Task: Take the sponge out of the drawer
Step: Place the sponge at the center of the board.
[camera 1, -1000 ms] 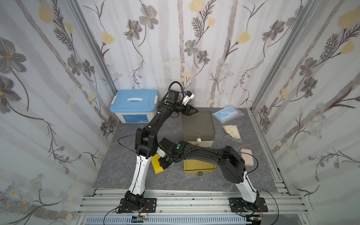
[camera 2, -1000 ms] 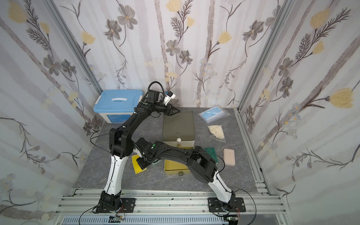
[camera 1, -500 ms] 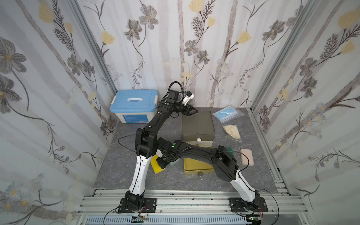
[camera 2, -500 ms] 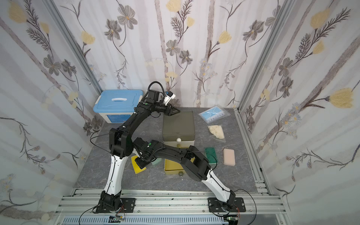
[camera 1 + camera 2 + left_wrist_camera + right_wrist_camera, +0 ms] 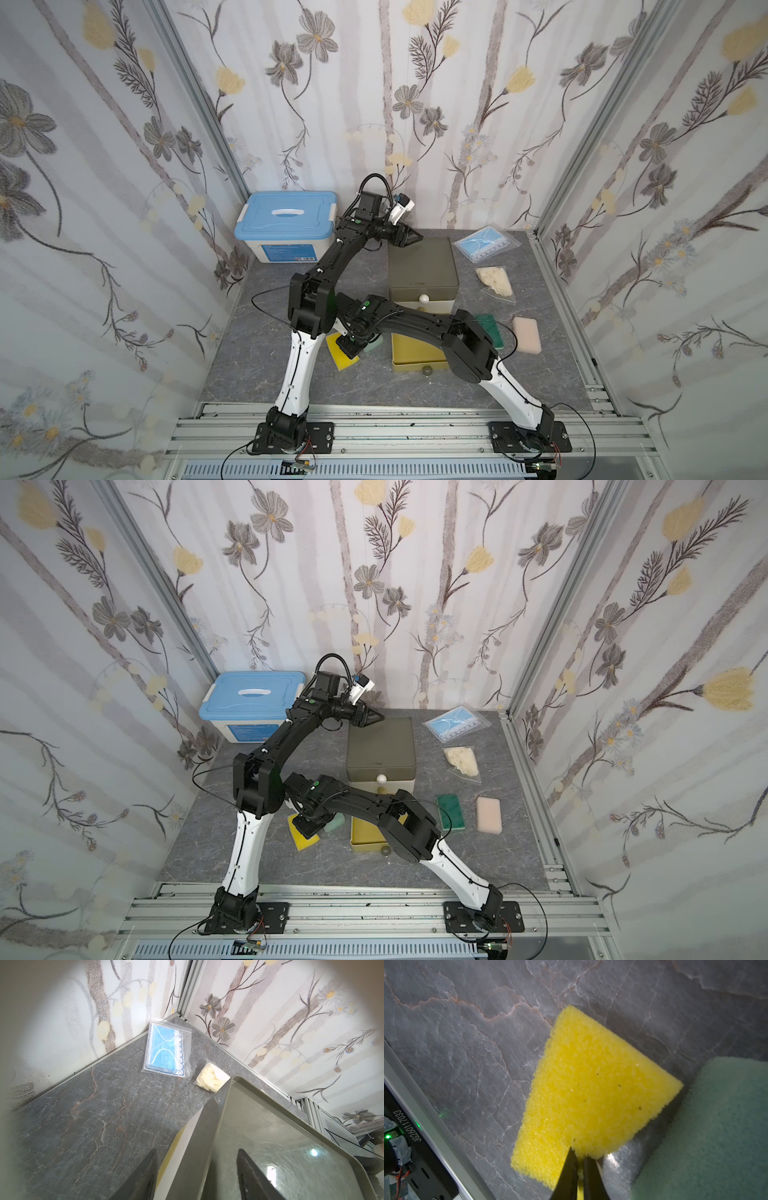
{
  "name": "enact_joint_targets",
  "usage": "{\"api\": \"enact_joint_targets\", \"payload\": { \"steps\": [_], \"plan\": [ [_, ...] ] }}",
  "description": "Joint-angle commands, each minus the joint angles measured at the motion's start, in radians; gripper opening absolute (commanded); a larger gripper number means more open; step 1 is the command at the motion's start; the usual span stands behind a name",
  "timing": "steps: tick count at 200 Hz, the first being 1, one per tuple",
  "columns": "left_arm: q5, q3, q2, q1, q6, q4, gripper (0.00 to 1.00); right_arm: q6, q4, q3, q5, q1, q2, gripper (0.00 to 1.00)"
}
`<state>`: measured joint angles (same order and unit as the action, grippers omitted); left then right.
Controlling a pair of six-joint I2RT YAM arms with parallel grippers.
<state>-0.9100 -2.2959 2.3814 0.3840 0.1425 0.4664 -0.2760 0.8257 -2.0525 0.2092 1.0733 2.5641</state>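
Note:
A yellow sponge (image 5: 345,358) (image 5: 587,1093) lies flat on the grey table just left of the open yellow drawer (image 5: 415,353) (image 5: 365,833). My right gripper (image 5: 350,348) (image 5: 578,1154) is at the sponge's near edge, its jaws pinched on a thin bit of that edge. A pale green sponge (image 5: 372,346) (image 5: 716,1126) lies right beside it. The right arm hides part of the drawer's inside. My left gripper (image 5: 415,239) (image 5: 197,1150) is at the back left corner of the olive drawer cabinet (image 5: 422,266) (image 5: 270,1126), its jaws straddling the cabinet's top edge.
A dark green sponge (image 5: 490,330) and a peach sponge (image 5: 525,334) lie right of the drawer. Bagged blue masks (image 5: 484,243) and a bag of pale strips (image 5: 494,280) sit at the back right. A blue-lidded box (image 5: 286,220) stands at the back left.
The right arm's elbow swung left, while its gripper stayed at the yellow sponge. The sponge has shifted a little to the right; the left arm has not moved.

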Motion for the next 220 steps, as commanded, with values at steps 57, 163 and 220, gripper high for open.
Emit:
{"api": "enact_joint_targets", "payload": {
  "steps": [57, 163, 220],
  "plan": [
    [0.007, 0.008, 0.019, 0.003, 0.002, 0.170, 0.61, 0.042, 0.009, 0.002, -0.023, -0.007, -0.045, 0.50],
    [0.004, 0.006, 0.018, 0.001, 0.007, 0.176, 0.61, 0.011, -0.065, 0.230, -0.065, -0.043, -0.278, 0.43],
    [0.002, 0.001, 0.027, 0.001, 0.003, 0.172, 0.61, -0.057, -0.117, 0.577, -0.178, -0.040, -0.617, 0.15]
  ]
}}
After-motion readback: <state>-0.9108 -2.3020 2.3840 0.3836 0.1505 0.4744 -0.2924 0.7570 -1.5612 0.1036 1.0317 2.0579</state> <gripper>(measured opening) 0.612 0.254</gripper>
